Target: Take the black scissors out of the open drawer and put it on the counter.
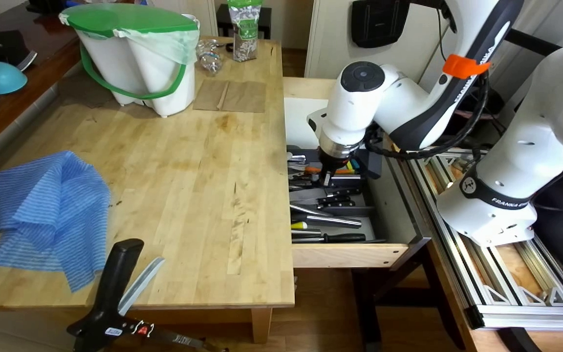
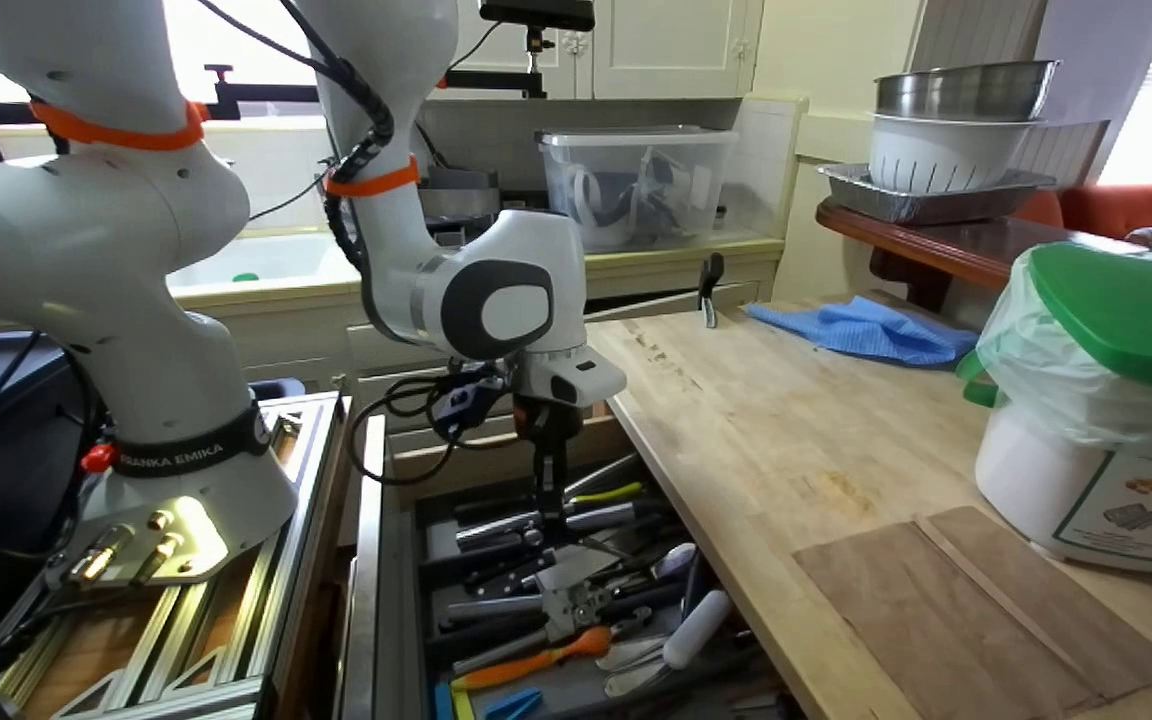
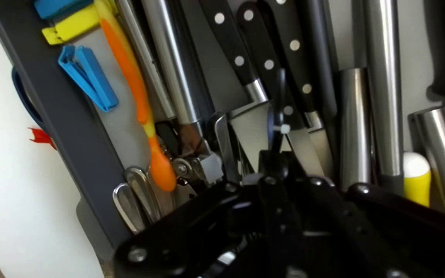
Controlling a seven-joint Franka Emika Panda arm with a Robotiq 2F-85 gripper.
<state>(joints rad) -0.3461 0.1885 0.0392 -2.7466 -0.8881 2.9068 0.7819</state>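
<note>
The arm [image 2: 86, 240] rises from its white base [image 1: 487, 210], bent at several joints. In an exterior view the forearm [image 1: 465, 83] slants down to the wrist [image 1: 359, 102], which turns so that the gripper [image 2: 551, 520] hangs beneath it. In both exterior views the gripper points downward. In the wrist view its black body spreads across the lower part, and the jaws stand close together near the middle.
</note>
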